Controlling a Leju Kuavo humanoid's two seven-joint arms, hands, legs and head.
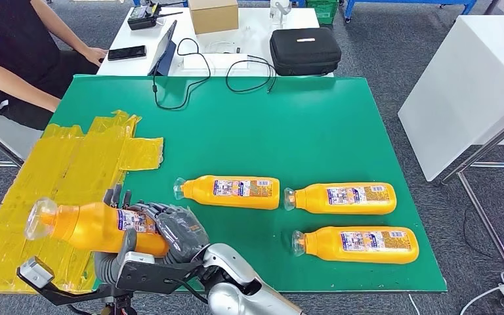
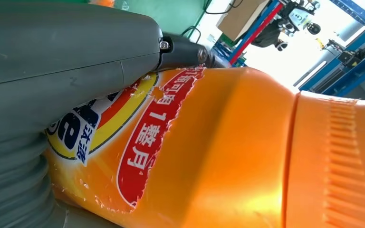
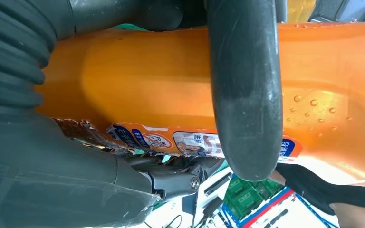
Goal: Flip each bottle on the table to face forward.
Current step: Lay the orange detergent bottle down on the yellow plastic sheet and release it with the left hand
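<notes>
An orange bottle (image 1: 79, 226) with a clear cap hangs above the table's front left corner, lying sideways with its cap to the left. Both hands hold it. My left hand (image 1: 111, 260) grips it from below, and its thumb (image 2: 66, 71) lies over the torn label (image 2: 147, 142). My right hand (image 1: 177, 231) wraps the bottle's base end. Three more orange bottles lie flat on the green table (image 1: 269, 125) with caps to the left: one in the middle (image 1: 230, 191), one to its right (image 1: 342, 198), one nearer the front (image 1: 357, 245).
Yellow tape (image 1: 72, 164) covers the table's left part. A person (image 1: 13, 52) sits at the far left by a white desk (image 1: 249, 39) with a black case (image 1: 304, 50), a cardboard box (image 1: 213, 14) and cables (image 1: 190, 72). A white cabinet (image 1: 472, 85) stands at the right.
</notes>
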